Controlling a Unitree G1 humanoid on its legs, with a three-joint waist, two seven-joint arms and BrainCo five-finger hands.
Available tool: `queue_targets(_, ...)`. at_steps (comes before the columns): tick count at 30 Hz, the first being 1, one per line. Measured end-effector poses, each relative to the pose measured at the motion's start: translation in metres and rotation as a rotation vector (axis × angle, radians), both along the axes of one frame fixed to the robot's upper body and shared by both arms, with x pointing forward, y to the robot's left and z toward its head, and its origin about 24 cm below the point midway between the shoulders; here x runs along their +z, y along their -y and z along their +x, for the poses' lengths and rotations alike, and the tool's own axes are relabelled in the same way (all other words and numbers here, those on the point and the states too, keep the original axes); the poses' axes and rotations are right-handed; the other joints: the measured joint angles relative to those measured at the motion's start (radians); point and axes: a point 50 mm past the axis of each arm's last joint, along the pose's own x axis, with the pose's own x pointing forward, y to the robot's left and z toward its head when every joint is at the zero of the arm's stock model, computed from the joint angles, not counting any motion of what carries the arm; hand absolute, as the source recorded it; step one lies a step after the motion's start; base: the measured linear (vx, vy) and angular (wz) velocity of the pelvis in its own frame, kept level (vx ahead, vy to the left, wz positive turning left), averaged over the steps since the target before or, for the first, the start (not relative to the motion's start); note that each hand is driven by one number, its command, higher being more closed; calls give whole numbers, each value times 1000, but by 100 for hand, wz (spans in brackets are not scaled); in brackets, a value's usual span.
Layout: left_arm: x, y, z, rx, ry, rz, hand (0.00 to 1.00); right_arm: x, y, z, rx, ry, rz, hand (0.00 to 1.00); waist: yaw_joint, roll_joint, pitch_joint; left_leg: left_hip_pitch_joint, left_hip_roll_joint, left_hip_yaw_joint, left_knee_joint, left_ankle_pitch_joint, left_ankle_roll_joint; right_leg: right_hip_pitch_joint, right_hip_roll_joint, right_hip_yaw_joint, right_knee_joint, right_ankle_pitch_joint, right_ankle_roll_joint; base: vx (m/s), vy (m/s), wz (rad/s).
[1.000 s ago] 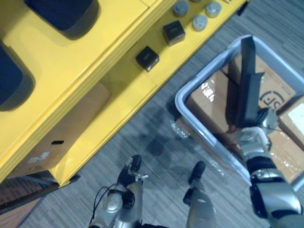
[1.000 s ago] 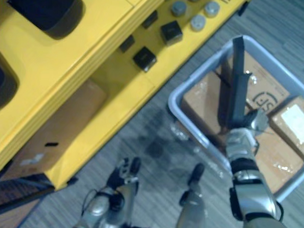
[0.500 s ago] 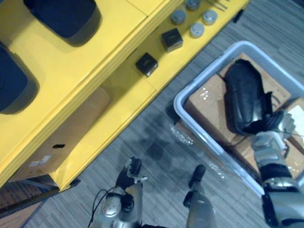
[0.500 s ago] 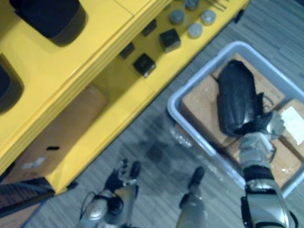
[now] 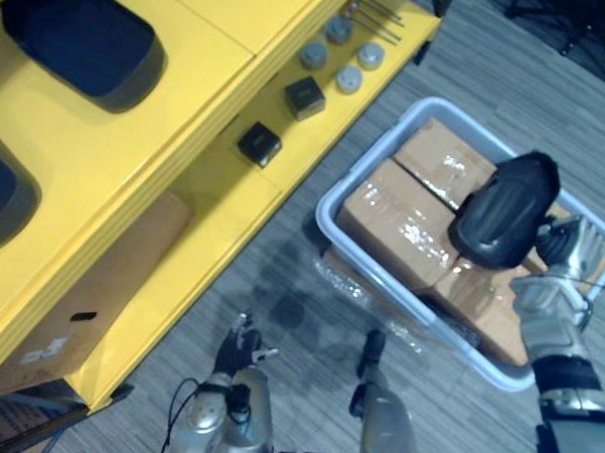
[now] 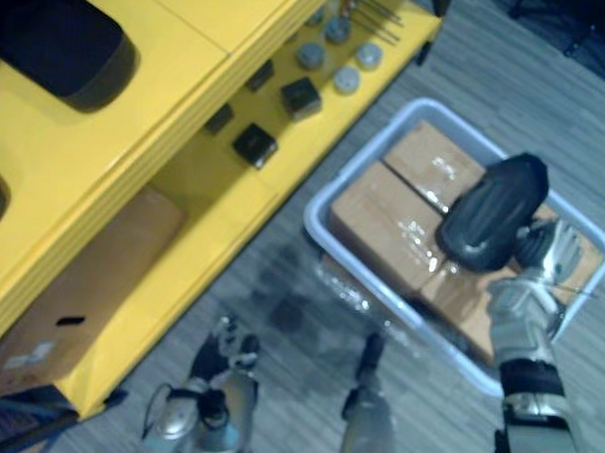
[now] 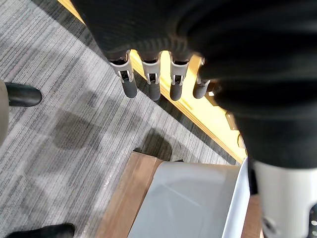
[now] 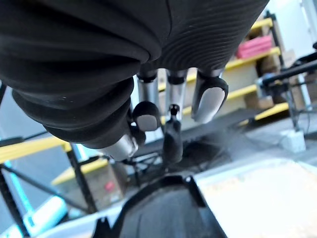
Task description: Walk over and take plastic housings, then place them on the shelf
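"Where is the black plastic housing (image 5: 505,209)?"
"On the boxes in the grey bin (image 5: 324,202), with the right hand (image 5: 565,258) close beside it. It looks light, stiff, smooth; a rim grip seems best."

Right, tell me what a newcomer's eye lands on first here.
The rounded black plastic housing stands out, lying beside the right hand in the pale grey plastic tub of brown cardboard boxes. Next comes the big bright yellow shelf to the left, with another dark housing lying on its top level.
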Motion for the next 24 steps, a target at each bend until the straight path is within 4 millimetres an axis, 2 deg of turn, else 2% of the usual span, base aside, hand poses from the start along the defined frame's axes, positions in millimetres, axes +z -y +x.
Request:
queue_targets(4, 2, 0, 1, 0, 9, -2, 0, -20, -18, 0, 58, -50, 81, 100, 2, 0, 0, 2, 0, 2, -1, 0, 0, 0, 0, 2, 0, 0, 0, 0, 0, 0)
queue_targets(5, 4, 1, 2, -1, 18, -4, 0, -26, -23, -1, 71, -67, 100, 0, 3, 0, 0, 2, 0, 2, -1, 0, 0, 0, 0, 2, 0, 0, 0, 0, 0, 0)
queue_targets(9, 8, 2, 4, -3, 37, -10, 0, -39, -33, -3, 87, -91, 127, 0, 3, 0, 0, 2, 0, 2, 0, 0, 0, 0, 0, 2, 0, 0, 0, 0, 0, 0)
queue_targets(16, 5, 3, 3, 19, 11, -28, 0, -40, -28, -3, -85, 84, 245, 0, 6, 5, -3, -7, -2, 6, 0, 0, 0, -13, -2, 8, 1, 2, -3, -1, 0, -2)
queue_targets(21, 2, 10, 1, -9, -6, -33, 0, -24, -24, 10, -142, 215, 276, 0, 5, 23, -13, -12, -5, 2, 0, 0, 0, -15, -4, 5, 1, 2, -3, -1, 1, 2)
queue_targets(24, -3, 14, -1, -13, -30, -38, 0, 2, -15, 22, -150, 296, 273, 0, 11, 46, -27, -30, -9, -4, -1, 5, 1, -29, -8, -3, 3, 3, -3, -1, -1, 8)
